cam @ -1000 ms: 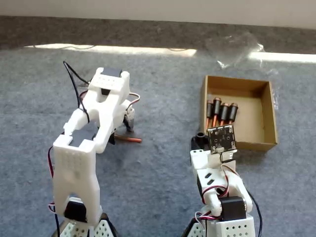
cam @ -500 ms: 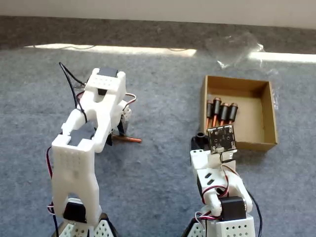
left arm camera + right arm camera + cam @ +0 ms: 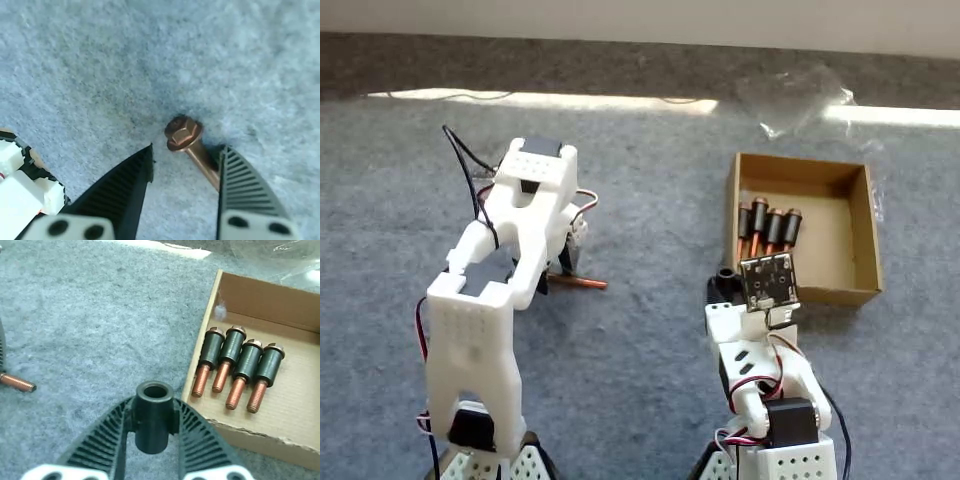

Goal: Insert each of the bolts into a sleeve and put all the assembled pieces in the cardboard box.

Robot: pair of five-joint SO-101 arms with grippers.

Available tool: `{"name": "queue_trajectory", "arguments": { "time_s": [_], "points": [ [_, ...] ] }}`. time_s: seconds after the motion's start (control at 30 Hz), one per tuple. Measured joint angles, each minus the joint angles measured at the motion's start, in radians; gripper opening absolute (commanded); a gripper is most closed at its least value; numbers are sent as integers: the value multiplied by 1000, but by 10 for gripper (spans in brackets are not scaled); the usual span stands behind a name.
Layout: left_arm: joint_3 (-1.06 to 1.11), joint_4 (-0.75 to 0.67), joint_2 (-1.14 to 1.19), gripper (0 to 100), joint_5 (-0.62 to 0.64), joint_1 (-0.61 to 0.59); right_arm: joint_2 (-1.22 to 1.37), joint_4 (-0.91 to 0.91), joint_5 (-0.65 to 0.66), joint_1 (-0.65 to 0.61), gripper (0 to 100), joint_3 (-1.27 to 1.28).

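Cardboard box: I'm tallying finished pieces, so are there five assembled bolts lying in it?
No, four sleeved bolts lie side by side in the cardboard box.

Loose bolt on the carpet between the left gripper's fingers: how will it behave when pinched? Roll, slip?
Bolt looks like solid copper-coloured metal: probably stiff and heavy for its size. Round shank could roll or pivot as the open left gripper closes, though the fuzzy carpet and flanged hex head should damp that. Ribbed fingers likely hold it without slipping.
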Motion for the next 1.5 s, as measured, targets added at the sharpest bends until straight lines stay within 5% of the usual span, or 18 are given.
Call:
{"name": "queue_trajectory", "arguments": {
  "time_s": [0.13, 0.53, 0.9, 1.33, 1.5],
  "points": [
    [0, -6, 0, 108, -38, 0, 0, 0, 0, 0, 4, 0],
    [-20, -9, 23, 101, -60, 9, 0, 0, 0, 0, 4, 0],
    [-77, 2, 35, 101, -292, 9, 0, 0, 0, 0, 4, 0],
    [-181, 29, 129, 5, -307, 11, 0, 0, 0, 0, 4, 0],
    [-245, 43, 132, 5, -505, 11, 0, 0, 0, 0, 4, 0]
  ]
}}
